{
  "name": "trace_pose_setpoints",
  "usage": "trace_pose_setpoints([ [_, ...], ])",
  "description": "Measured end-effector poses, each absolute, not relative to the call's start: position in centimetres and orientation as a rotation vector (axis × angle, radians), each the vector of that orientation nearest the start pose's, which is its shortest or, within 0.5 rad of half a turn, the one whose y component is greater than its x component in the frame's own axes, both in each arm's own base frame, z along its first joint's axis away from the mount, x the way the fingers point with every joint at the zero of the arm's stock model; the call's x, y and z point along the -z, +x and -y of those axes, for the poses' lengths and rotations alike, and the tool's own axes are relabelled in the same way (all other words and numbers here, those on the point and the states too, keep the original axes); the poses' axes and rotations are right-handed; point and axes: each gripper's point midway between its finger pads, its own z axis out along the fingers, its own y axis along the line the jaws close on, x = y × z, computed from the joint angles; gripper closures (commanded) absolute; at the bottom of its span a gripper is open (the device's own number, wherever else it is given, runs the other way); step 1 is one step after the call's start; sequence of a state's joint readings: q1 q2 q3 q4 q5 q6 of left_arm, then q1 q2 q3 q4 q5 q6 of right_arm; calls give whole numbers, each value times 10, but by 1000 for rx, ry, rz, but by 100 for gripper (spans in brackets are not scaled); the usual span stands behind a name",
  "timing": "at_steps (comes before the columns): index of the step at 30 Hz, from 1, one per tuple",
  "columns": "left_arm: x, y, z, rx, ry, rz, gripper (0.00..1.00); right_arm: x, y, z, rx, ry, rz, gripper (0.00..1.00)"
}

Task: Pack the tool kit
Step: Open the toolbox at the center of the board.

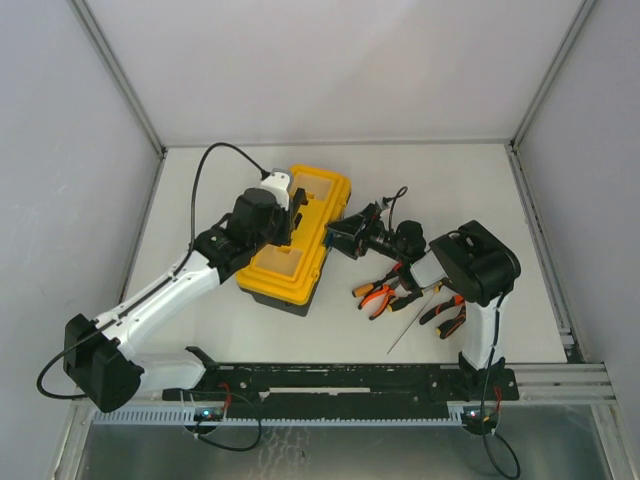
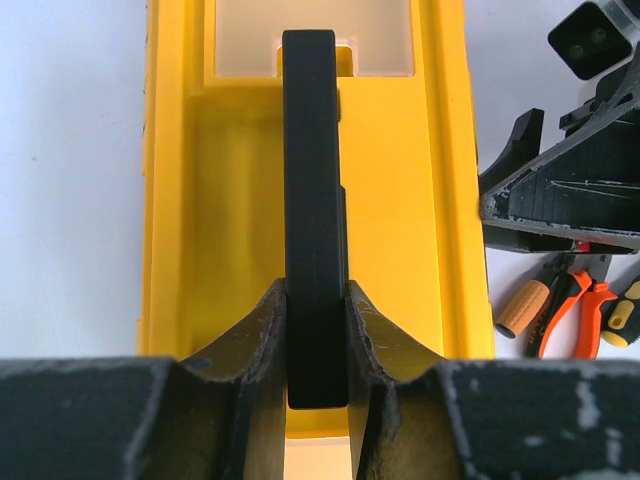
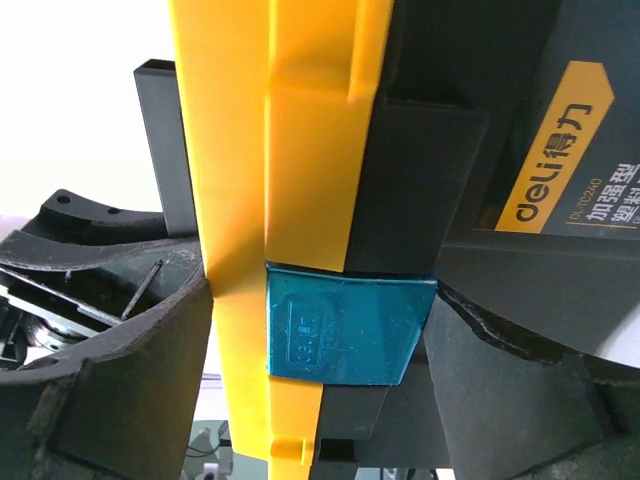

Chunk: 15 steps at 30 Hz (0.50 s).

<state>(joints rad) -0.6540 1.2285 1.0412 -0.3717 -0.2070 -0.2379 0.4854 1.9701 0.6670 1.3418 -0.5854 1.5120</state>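
Left gripper (image 2: 317,300) is clamped on the black handle (image 2: 312,150) of the toolbox (image 1: 290,270), a pad pressed to each side, above the shut yellow lid (image 2: 400,200). Right gripper (image 3: 322,288) has its fingers spread around the teal latch (image 3: 340,330), one on the lid edge and one at the latch corner; I cannot tell whether it squeezes. The box lies mid-table (image 1: 250,180), with bare surface behind and to its left. Pliers (image 1: 378,295) and a screwdriver (image 1: 410,325) crowd its right side.

Jaws straddle teal latch (image 3: 345,335) and yellow lid (image 3: 255,180) edge; black toolbox body (image 3: 425,190), deli label (image 3: 565,160) right.
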Motion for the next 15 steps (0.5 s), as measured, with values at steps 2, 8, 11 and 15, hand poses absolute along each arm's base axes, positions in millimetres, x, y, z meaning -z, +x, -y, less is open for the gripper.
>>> trace_pose_setpoints([
  [2, -211, 311, 204, 298, 330, -2103, 100, -141, 330, -323, -1929, 416, -1902, 33],
  [8, -211, 310, 201, 289, 345, -2103, 100, -135, 328, -323, -1920, 428, -1927, 36],
  [11, -211, 310, 201, 290, 349, -2103, 100, -136, 328, -324, -1922, 423, -1928, 31],
  [15, -210, 309, 201, 290, 352, -2106, 100, -136, 327, -324, -1925, 410, -1929, 33],
])
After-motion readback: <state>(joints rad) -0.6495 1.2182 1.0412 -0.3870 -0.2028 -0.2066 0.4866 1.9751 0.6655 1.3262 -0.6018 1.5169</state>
